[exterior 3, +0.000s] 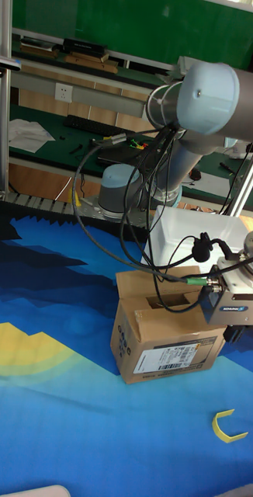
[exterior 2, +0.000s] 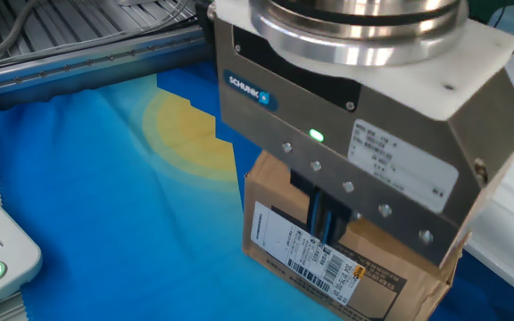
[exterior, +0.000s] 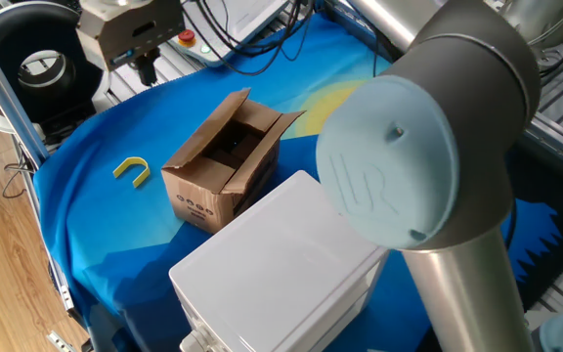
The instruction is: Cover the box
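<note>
On the blue-draped table [exterior: 86, 235], the box [exterior: 225, 161] sits just beside the white plastic box [exterior: 281, 264], its flaps up and its top not yet covered. My claw [exterior: 148, 68] hangs off to one side of it, holding nothing; its fingers [exterior 2: 324, 217] look close together, but I cannot tell for sure. My worry: a sideways push on a flap could slide or tip the light carton rather than fold it. Cables [exterior 3: 161, 233] draped near the flaps could snag. A yellow clip [exterior: 133, 170] lies well apart.
</note>
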You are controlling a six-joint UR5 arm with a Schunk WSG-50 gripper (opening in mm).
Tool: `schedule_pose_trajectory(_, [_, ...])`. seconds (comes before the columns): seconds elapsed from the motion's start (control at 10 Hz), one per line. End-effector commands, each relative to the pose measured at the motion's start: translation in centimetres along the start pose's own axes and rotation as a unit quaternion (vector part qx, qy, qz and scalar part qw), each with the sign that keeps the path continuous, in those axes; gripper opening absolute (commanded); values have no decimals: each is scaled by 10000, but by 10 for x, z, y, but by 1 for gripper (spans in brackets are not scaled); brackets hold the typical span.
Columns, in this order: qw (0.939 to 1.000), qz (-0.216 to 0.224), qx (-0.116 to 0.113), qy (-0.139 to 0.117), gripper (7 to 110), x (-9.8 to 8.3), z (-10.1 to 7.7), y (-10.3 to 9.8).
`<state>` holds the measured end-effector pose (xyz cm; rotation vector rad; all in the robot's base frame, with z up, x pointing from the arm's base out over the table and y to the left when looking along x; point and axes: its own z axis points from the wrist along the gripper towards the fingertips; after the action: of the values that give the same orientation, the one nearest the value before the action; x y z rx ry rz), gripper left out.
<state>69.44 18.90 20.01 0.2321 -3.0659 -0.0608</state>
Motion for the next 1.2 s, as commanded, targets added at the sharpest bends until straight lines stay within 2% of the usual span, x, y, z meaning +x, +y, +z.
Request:
schedule_pose_trajectory(0.0, [10000, -46, -56, -39, 7, -10, 5, 4])
schedule_pose_trajectory(0.2, [9997, -242, -26, 13, 7, 20, 3, -10])
schedule_pose_trajectory(0.4, [9991, -414, -1, 129, 7, 60, -2, -25])
schedule_pose_trajectory(0.6, [9985, -533, 71, 74, 7, 85, 8, -37])
schedule_pose_trajectory(0.9, [9972, -710, 186, -156, 7, 101, 38, -64])
schedule_pose_trajectory(1.1, [9963, -775, 201, -316, 7, 109, 50, -74])
